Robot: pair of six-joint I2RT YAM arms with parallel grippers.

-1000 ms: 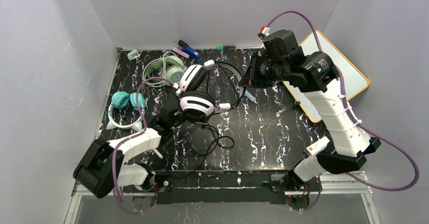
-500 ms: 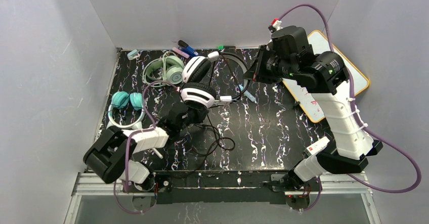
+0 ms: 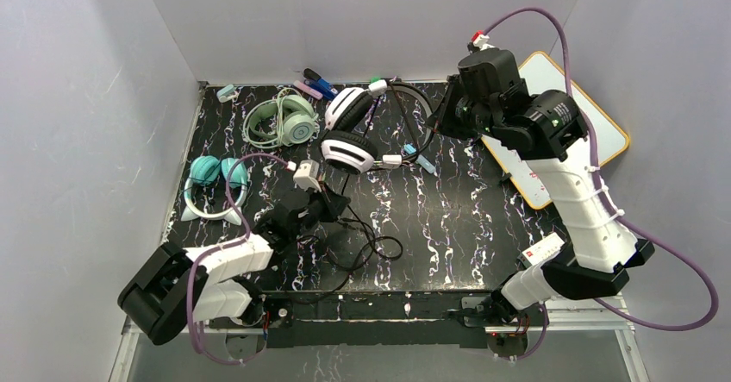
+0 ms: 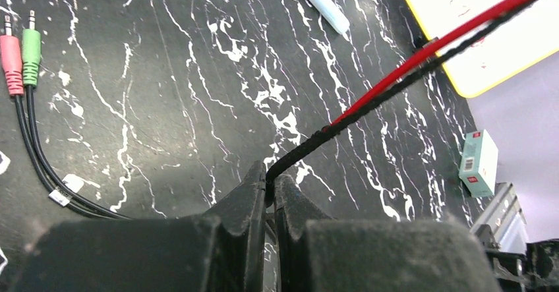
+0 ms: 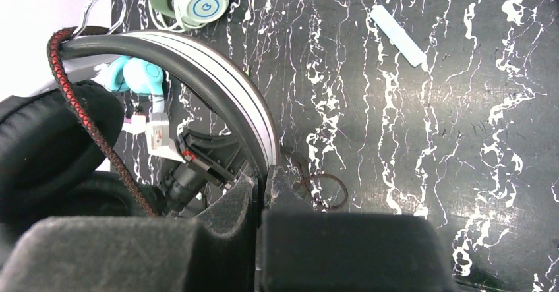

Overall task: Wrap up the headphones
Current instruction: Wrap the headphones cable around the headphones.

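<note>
Wrapping is judged barely begun: the black-and-white headset is pinched at its band by the right gripper, its cable is pinched by the left gripper, and slack lies loose nearer.

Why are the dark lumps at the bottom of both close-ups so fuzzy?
Left wrist view: the left gripper, pinching the cable, sits too near the lens, so it blurs; the table behind is sharp. Right wrist view: same for the right gripper on the headband.
</note>
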